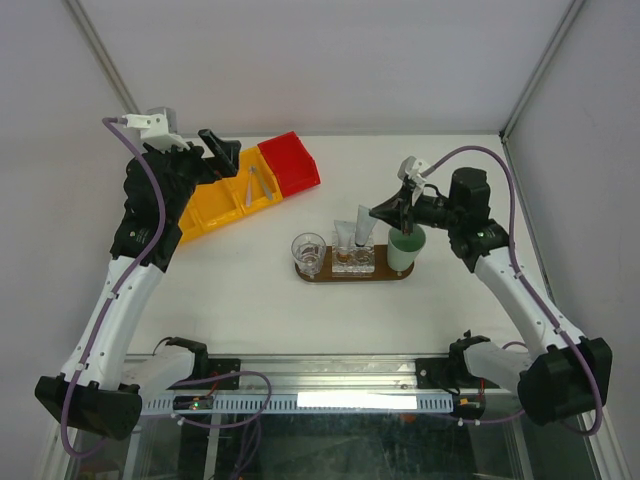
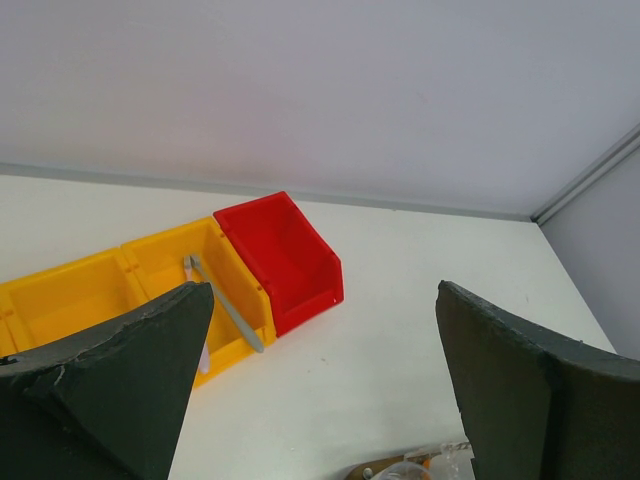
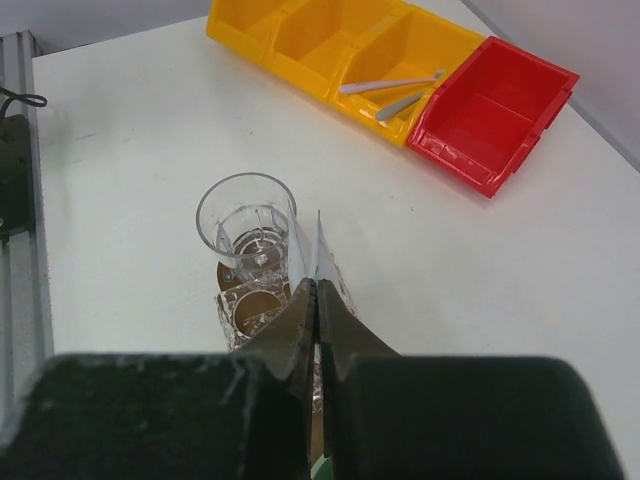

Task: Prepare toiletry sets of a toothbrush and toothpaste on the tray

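One toothpaste tube [image 1: 364, 224] hangs upright from the clenched right end effector [image 1: 383, 212], over the middle glass [image 1: 366, 258] on the tray [image 1: 385, 275]

a flat dark brown oval wooden tray [image 1: 398, 275] is set near the middle of the white table [image 1: 240, 300]. on it a clear glass [image 1: 308, 253] is stood at the 9 o'clock end, a mint-green cup [image 1: 403, 254] at the 3 o'clock end, and a clear faceted holder [image 1: 352, 262] between them. a flat pale squeeze tube [image 1: 345, 236] is stood in the holder; a second flat pale tube [image 3: 318, 245], at its 3 o'clock side, is pinched in the right gripper [image 3: 317, 290]. well apart toward 10 o'clock a row of yellow plastic bins [image 1: 213, 207] is laid, with a red plastic bin [image 1: 290, 165] touching its 2 o'clock end. two thin light-coloured sticks [image 3: 388, 88] are laid in the yellow compartment beside it.
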`<state>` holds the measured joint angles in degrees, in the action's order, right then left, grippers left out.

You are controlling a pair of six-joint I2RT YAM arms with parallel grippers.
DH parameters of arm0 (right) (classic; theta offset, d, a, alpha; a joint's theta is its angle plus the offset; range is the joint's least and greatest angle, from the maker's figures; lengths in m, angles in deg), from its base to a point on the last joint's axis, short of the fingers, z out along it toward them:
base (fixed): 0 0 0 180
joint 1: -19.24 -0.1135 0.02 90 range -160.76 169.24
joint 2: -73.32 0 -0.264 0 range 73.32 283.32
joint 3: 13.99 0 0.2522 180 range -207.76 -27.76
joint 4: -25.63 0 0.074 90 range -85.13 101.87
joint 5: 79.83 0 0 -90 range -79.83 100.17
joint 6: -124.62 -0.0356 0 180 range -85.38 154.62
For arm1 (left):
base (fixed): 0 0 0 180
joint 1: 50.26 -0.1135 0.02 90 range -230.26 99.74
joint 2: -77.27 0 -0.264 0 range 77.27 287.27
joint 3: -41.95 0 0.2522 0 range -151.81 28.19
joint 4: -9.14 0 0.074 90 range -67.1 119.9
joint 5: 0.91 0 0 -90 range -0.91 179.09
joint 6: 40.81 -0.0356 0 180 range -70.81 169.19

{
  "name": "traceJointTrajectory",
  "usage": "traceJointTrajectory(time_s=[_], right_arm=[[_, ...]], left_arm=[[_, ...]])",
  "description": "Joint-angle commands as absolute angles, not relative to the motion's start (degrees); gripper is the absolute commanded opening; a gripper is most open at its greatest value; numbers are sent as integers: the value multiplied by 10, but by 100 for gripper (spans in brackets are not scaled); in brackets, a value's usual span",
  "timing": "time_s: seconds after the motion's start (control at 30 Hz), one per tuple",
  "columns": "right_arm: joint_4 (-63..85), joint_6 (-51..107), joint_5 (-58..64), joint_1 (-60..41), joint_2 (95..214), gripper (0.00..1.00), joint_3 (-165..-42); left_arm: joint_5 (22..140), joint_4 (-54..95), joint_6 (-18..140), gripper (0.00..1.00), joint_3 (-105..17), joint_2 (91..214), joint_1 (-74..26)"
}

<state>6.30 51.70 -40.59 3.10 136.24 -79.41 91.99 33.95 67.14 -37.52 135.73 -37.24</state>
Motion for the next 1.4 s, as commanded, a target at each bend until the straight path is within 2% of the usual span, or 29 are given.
traceJointTrajectory(time_s=[0.0, 1.37], right_arm=[[107, 543, -434, 37, 1364, 0, -798], [117, 597, -479, 42, 1426, 0, -766]], left_arm=[[914, 311, 667, 99, -376, 1340, -380], [885, 294, 676, 99, -365, 1313, -408]])
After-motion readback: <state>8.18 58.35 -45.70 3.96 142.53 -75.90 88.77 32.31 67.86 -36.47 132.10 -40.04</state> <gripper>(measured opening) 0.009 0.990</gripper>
